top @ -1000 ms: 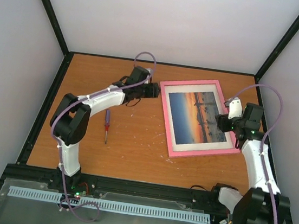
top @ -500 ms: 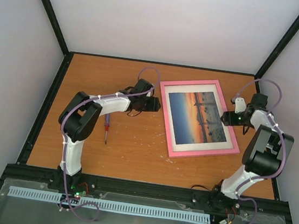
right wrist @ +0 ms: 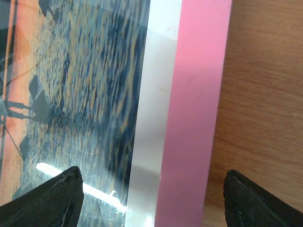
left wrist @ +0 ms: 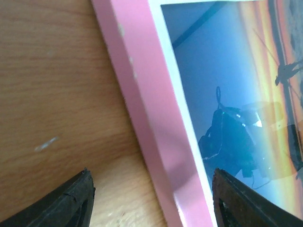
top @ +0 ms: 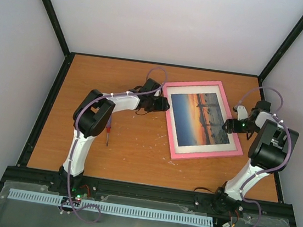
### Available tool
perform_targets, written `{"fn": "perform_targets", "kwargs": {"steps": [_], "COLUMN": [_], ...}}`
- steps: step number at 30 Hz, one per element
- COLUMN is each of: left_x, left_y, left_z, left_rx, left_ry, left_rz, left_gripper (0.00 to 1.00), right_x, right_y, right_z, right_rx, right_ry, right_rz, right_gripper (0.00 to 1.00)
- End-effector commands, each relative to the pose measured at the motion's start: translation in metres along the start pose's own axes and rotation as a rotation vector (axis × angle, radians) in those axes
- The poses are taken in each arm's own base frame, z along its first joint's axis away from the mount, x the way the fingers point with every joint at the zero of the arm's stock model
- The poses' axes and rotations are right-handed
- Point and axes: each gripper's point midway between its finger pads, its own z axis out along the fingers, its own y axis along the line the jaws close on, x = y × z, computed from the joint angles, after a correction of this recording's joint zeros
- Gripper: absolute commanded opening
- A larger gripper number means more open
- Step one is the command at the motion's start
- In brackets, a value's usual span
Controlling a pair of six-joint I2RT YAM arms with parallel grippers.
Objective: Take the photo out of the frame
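The pink frame (top: 197,155) lies face up on the wooden table, right of centre, with the sunset photo (top: 199,118) inside it behind a white margin. My left gripper (top: 162,105) is open at the frame's left rail (left wrist: 151,123), one finger over the table and the other over the photo (left wrist: 222,71). My right gripper (top: 228,124) is open at the right rail (right wrist: 194,118), straddling it in the same way, with the photo (right wrist: 80,85) under one finger. Neither gripper holds anything.
A small purple-handled screwdriver (top: 107,128) lies on the table left of the frame, beside the left arm. Black posts and grey walls close in the table on three sides. Bare wood (top: 135,156) lies in front of the frame.
The left gripper moved right up to the frame's left rail. The right gripper swung out to the right rail and its jaws widened.
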Motion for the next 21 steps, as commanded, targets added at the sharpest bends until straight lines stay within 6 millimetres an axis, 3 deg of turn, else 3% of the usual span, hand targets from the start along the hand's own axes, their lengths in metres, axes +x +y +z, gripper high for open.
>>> {"fn": "perform_targets", "kwargs": {"steps": [1, 11, 21], "left_x": [-0.006, -0.005, -0.012], "left_y": [-0.008, -0.043, -0.067], "left_z": [0.012, 0.035, 0.057], "left_rx": [0.036, 0.115, 0.159], "left_ry": [0.018, 0.040, 0.033], "left_rz": [-0.025, 0.030, 0.080], "left_gripper": [0.68, 0.63, 0.61], "right_x": [0.016, 0.048, 0.095], "right_y": [0.007, 0.020, 0.052], "right_z": [0.005, -0.009, -0.027], "right_rx": [-0.036, -0.061, -0.067], "right_ry": [0.029, 0.041, 0.079], "right_rz": [-0.008, -0.002, -0.040], "right_gripper": [0.78, 0.76, 0.76]}}
